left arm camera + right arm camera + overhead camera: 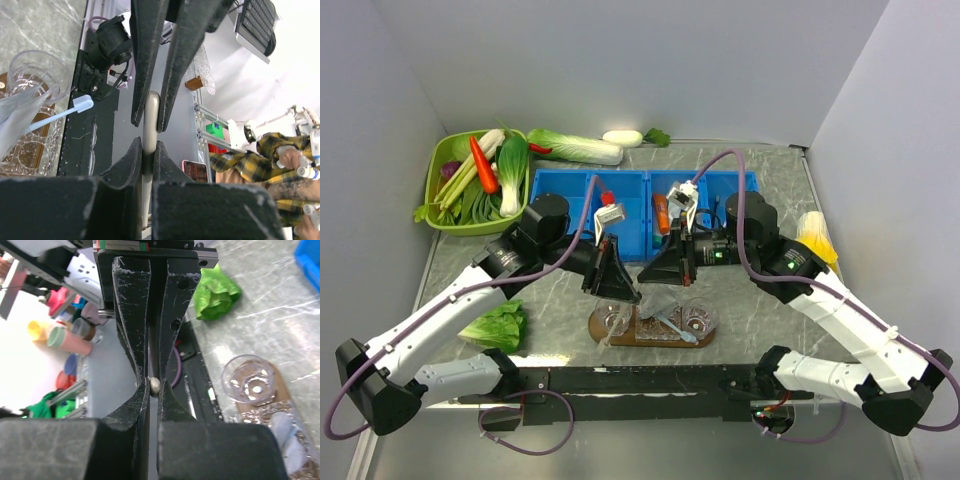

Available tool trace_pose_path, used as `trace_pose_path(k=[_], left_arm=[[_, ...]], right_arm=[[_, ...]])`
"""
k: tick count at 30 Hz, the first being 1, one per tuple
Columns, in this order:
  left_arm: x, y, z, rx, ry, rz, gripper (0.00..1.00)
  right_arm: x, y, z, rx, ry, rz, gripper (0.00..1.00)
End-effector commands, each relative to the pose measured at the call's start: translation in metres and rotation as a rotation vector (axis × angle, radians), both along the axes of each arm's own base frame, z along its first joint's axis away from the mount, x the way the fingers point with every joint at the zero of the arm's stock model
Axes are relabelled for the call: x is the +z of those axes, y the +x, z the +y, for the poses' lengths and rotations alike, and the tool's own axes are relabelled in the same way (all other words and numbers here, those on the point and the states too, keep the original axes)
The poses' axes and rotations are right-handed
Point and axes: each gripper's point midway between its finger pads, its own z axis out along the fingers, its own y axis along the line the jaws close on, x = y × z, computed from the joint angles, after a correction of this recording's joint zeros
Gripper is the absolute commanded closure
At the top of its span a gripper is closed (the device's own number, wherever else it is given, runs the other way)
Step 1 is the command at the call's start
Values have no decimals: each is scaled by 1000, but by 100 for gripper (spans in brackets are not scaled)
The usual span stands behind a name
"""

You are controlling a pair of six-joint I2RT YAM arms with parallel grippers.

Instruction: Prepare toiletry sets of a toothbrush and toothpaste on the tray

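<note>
A beige toothbrush handle (pixel 150 112) is pinched from both ends. My left gripper (pixel 148 145) is shut on it, and the right gripper's fingers (pixel 172 60) clamp the same handle from the side. In the right wrist view the handle's rounded end (pixel 155 385) shows between my shut right gripper (pixel 155 386). Both grippers (pixel 616 285) (pixel 665 275) meet high above the brown tray (pixel 705 340). On the tray stand clear cups (pixel 37 75) (pixel 248 380), with a pale blue toothbrush (pixel 60 114) and a silvery toothpaste tube (pixel 15 120) beside them.
Blue bins (pixel 620 200) stand behind the tray, an orange tube (pixel 662 212) in one. A green basket (pixel 438 165) of vegetables is at the back left, a cabbage (pixel 575 147) to the right of it. A lettuce leaf (pixel 495 325) lies at the near left.
</note>
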Motion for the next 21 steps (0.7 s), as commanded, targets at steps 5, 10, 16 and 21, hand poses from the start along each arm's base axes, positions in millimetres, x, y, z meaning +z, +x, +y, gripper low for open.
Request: trace_pose_path(k=[5, 10, 16, 21], left_arm=[[1, 9, -5, 49, -31, -21, 31], [-16, 20, -2, 158, -9, -30, 1], [-31, 25, 12, 281, 15, -70, 1], [-34, 19, 22, 311, 9, -93, 7]], right_arm=[[28, 4, -2, -9, 140, -38, 100], [32, 29, -26, -138, 185, -24, 100], [38, 44, -48, -231, 213, -37, 100], [39, 53, -57, -271, 219, -32, 100]])
